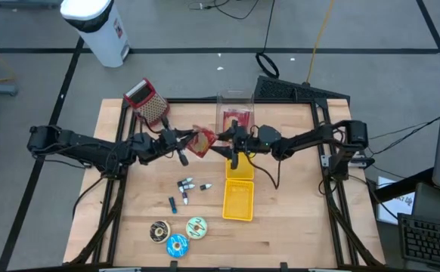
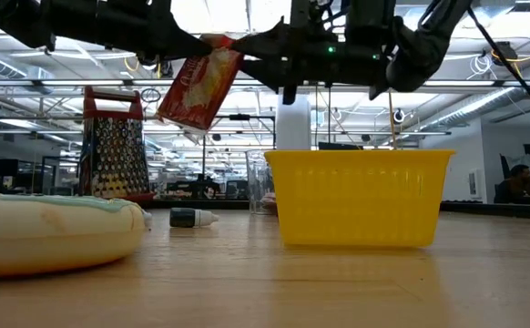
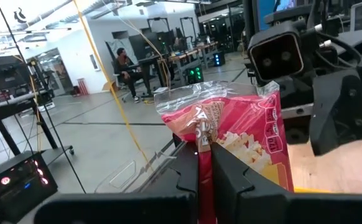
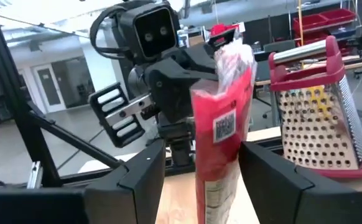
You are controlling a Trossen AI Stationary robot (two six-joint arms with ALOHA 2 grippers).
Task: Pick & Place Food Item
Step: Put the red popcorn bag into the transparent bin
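A red snack bag [image 1: 202, 141] hangs in the air over the middle of the table, between my two grippers. My left gripper [image 1: 184, 145] reaches in from the left and is shut on it. My right gripper [image 1: 226, 143] comes from the right and is open; in its wrist view the bag [image 4: 221, 143] stands upright between its two fingers. In the low view the bag [image 2: 197, 87] tilts well above the table. A yellow basket [image 1: 239, 215] stands on the table just near of the right gripper. My left gripper pinches the bag's left side edge [image 3: 204, 146] between its two fingers, coming level from the table's left. The bag stands up beyond the fingers, lifted clear of the table. My right gripper: whether either finger [image 4: 265, 177] touches the bag, I cannot tell.
A clear container [image 1: 235, 113] stands at the far edge and a red-rimmed box grater [image 1: 148, 102] at the far left. Small bottles [image 1: 186, 185] lie near the middle; three toy donuts [image 1: 176, 243] lie toward the near edge. A white bin [image 1: 99, 26] is on the floor.
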